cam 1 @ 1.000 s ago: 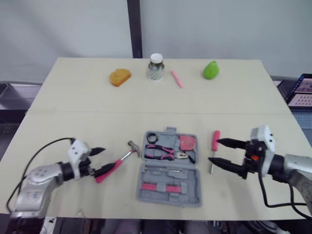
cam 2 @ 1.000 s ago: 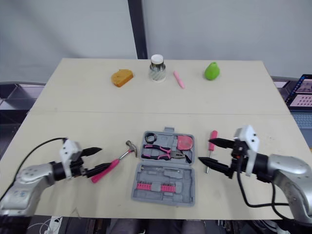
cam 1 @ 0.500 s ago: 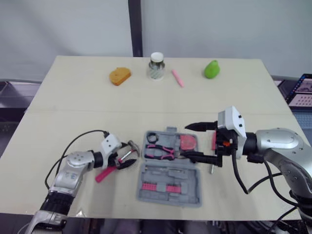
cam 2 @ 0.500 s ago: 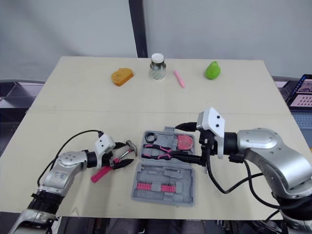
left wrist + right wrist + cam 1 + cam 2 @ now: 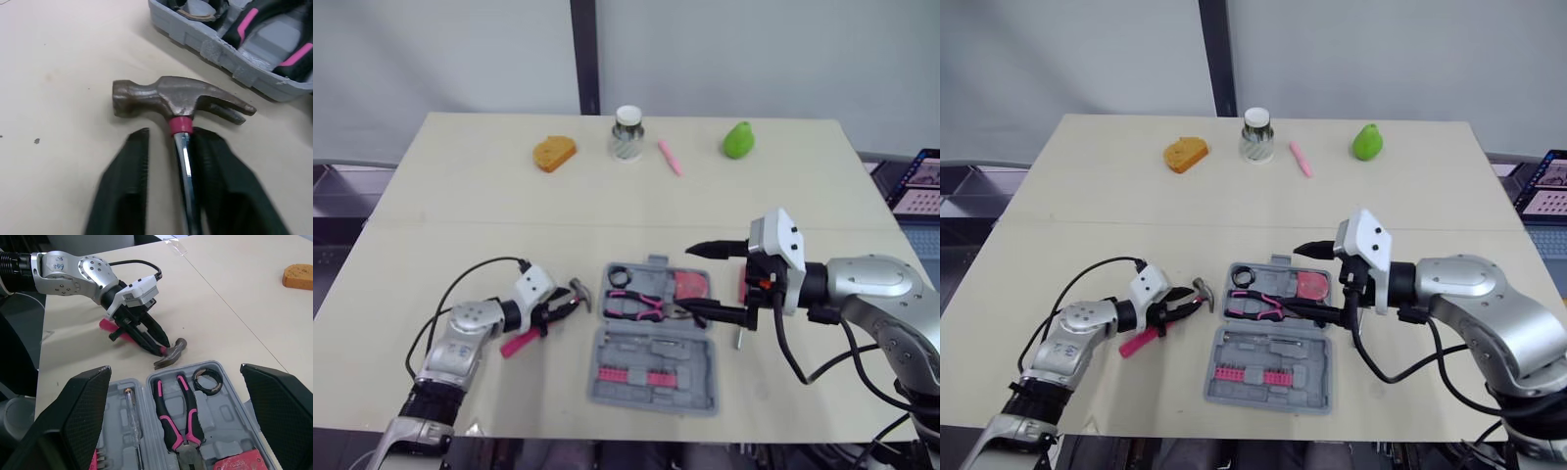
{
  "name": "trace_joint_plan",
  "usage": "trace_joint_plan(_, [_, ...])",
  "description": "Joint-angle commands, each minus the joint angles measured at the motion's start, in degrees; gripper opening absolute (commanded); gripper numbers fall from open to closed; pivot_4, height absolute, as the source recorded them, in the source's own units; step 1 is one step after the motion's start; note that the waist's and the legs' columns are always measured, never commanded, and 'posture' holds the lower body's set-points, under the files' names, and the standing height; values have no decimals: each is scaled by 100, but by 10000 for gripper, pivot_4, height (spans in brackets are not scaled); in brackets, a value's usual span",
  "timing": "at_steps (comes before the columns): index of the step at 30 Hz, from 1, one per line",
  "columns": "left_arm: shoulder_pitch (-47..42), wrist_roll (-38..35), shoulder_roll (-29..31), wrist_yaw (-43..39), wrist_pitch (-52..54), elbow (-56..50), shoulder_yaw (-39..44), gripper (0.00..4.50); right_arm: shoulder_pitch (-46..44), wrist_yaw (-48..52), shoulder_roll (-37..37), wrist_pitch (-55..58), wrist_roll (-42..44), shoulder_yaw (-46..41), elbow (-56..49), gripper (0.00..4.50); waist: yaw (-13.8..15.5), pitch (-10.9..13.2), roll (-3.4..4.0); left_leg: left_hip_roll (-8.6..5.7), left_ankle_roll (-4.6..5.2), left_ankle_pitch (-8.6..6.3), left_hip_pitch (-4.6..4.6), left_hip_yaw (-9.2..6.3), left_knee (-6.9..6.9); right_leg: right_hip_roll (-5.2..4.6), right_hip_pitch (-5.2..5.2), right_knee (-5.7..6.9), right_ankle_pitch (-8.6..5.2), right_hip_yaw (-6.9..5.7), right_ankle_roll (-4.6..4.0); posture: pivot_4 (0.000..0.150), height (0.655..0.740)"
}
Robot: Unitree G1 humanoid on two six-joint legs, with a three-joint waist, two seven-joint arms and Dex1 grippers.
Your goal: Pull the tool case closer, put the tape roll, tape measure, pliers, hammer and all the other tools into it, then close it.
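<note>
Pale beige table (image 5: pixel 489 259) fills most of view; faint seam (image 5: pixel 460 224) crosses it side to side. Behind table's far edge: plain pale grey wall (image 5: pixel 754 49), split by dark vertical post (image 5: pixel 584 54). Beyond table's right edge: lit screen (image 5: pixel 927 178), perhaps laptop. Beyond table's left edge: dark metal frame (image 5: pixel 337 191). Light soft, even over tabletop.

Tool case (image 5: pixel 690 367) opened flat at lower centre of the desk (image 5: pixel 460 196), loose things beside and behind it.

In the case's upper half: tape roll (image 5: pixel 618 277) at left, pliers (image 5: pixel 641 306) just below it, tape measure (image 5: pixel 1310 286) at right. Just left of the case: hammer (image 5: pixel 580 292), head nearest the case, shaft between the parted fingers of the left gripper (image 5: pixel 558 313). Over the case's right edge: right gripper (image 5: pixel 693 279), fingers wide apart, with a screwdriver (image 5: pixel 738 338) just right of the case, partly behind it. Across the upper frame, left to right: bread slice, jar (image 5: pixel 626 134), marker (image 5: pixel 668 158), pear (image 5: pixel 736 140).
</note>
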Motion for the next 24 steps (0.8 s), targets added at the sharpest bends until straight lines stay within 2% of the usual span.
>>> trace_joint_plan(1, [95,106,-75,-2,106,118,-139,521,57,-31,-26,-77,-9,-34,-192,45000,2,-1,1,0,0,0,1,0,0,0,1,0,0,1,0,1500,7400])
trace_joint_plan(9, [76,22,-107,-269,-232,202,-144,521,451,71,-82,-237,-105,-95,-248,45000,6,-7,11,0,0,0,5,1,0,0,2,2,0,4,0,1500,7400])
trace_joint_plan(14, [-194,-296,437,-1202,360,-1064,-282,521,1165,371,-500,-378,-103,-497,-377,45000,11,12,-21,0,1,-1,-11,-1,2,1,-6,-3,0,4,0,1500,7400])
trace_joint_plan(18, [-477,-507,933,-2049,914,-1994,-610,521,2068,733,-946,-593,-273,-894,-446,45000,22,15,-26,1,2,-1,-21,-2,3,3,-11,-7,0,2,0,1500,7400])
trace_joint_plan(24, [-889,-270,1120,-2319,1392,-2703,-1174,521,2793,990,-1217,-799,-420,-1236,-511,45000,-4,15,-26,1,3,-2,-16,3,3,6,-8,-11,0,13,0,1500,7400])
